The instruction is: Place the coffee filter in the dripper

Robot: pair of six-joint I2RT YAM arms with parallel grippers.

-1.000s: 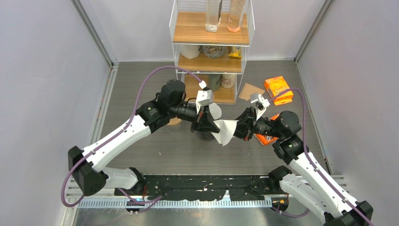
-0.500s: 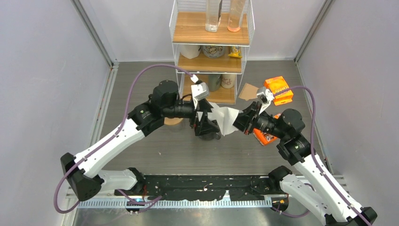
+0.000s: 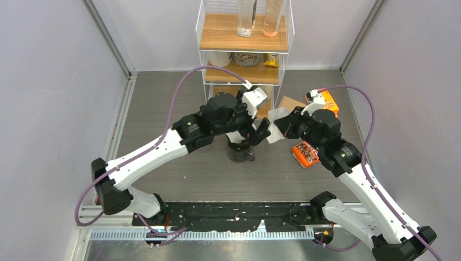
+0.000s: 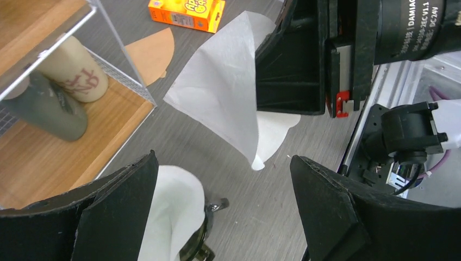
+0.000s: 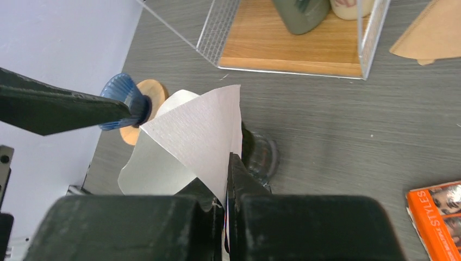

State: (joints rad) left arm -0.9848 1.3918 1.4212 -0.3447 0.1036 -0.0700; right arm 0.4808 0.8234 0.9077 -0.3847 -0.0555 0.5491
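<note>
Low in the centre of the top view stands the glass dripper [image 3: 241, 153] with a white paper cone [image 4: 169, 209] in it. Just above it the left gripper [image 3: 260, 132] is spread wide and empty. To its right the right gripper [image 3: 285, 126] is clamped on the coffee filter [image 5: 198, 133], held in the air up and to the right of the dripper. The shelf rack [image 3: 217, 33] stands at the top centre

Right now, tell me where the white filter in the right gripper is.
Top view: the coffee filter hangs pinched in the right gripper, just right of the dripper and in front of the shelf rack.
</note>
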